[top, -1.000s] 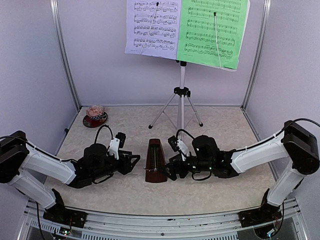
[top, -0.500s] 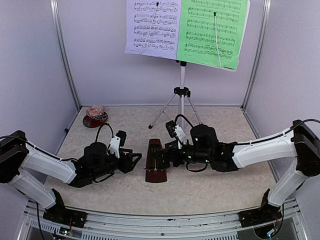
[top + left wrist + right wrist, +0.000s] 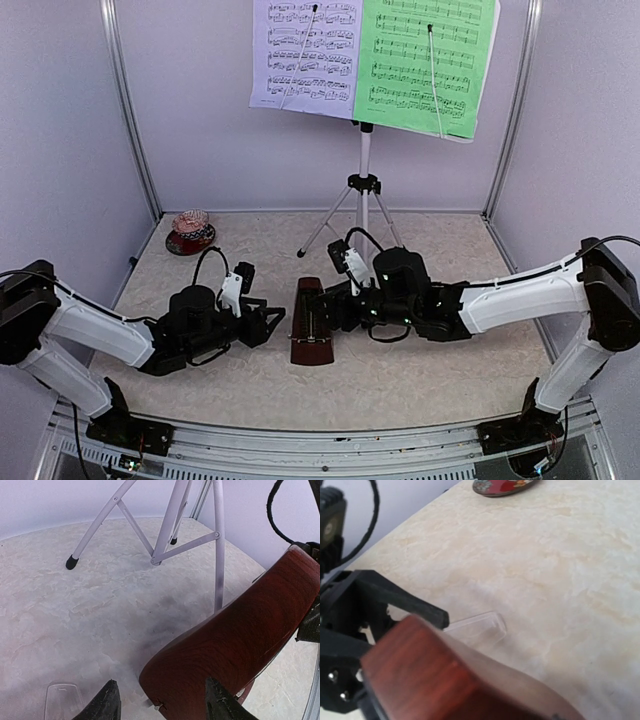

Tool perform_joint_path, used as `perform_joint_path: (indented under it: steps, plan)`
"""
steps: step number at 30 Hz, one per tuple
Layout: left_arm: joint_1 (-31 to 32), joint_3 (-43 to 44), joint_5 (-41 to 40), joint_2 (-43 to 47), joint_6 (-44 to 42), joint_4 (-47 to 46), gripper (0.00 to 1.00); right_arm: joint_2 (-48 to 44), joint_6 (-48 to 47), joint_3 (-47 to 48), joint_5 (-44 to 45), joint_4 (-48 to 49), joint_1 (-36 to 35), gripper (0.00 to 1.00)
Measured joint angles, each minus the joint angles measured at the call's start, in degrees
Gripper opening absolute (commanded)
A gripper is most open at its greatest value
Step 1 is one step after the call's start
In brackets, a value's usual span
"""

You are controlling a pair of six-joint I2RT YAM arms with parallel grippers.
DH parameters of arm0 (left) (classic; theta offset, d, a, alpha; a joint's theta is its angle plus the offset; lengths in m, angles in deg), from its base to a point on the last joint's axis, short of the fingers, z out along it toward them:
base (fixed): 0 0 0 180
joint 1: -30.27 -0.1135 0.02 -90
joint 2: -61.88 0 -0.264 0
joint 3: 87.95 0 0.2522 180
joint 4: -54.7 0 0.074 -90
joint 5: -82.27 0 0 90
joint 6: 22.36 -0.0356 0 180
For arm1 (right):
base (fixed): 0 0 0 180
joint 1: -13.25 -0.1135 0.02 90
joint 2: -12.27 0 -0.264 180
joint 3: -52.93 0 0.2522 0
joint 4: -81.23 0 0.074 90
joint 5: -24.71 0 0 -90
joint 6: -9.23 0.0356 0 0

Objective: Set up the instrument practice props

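At the near edge of the table (image 3: 450, 385) the two arms reach inward and low, their wrists turned toward each other. The left pincer (image 3: 268, 322) is open: in its wrist view the two dark fingertips (image 3: 107, 703) stand well apart, with nothing clamped between them. Its tips point at the left side of the brown metronome (image 3: 310, 325) and sit just beside it. From overhead, contact cannot be confirmed.

The metronome rests on the table between the two pincers, a little left of the table's middle, with its narrow end toward the back and its wide end toward the front. The right pincer (image 3: 336, 306) is pressed in against the upper right side of the metronome. Its wrist view is filled in its lower part by blurred red-brown wood at very close range and its own fingers show at the left, but whether it is clamped on the metronome or merely open around it cannot be told.

Farther back on the left, near the rear corner, lies a small red patterned disc (image 3: 190, 232). Behind the metronome the silver tripod music stand (image 3: 364, 150) is set up on its three spread legs near the back wall. At its top, the pale lavender sheet (image 3: 305, 55) is on the left and the green sheet (image 3: 425, 65) on the right, side by side, each crossed by a thin wire arm.
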Motion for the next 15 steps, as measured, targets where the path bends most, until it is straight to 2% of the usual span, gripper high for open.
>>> perform_joint_path:
  steps: [3, 9, 15]
  plan:
    - [0.00, 0.37, 0.00, -0.24, -0.04, 0.00, 0.56, -0.02, -0.07, 0.00, 0.55, -0.04, -0.20, 0.49]
    - [0.00, 0.87, -0.02, -0.76, -0.09, 0.00, 0.56, -0.09, -0.31, -0.15, 0.61, -0.15, -0.24, 0.45]
    - [0.00, 0.92, -0.02, -1.11, -0.46, 0.02, 0.57, -1.14, -0.94, -2.43, -0.72, 0.09, -0.24, 0.75]
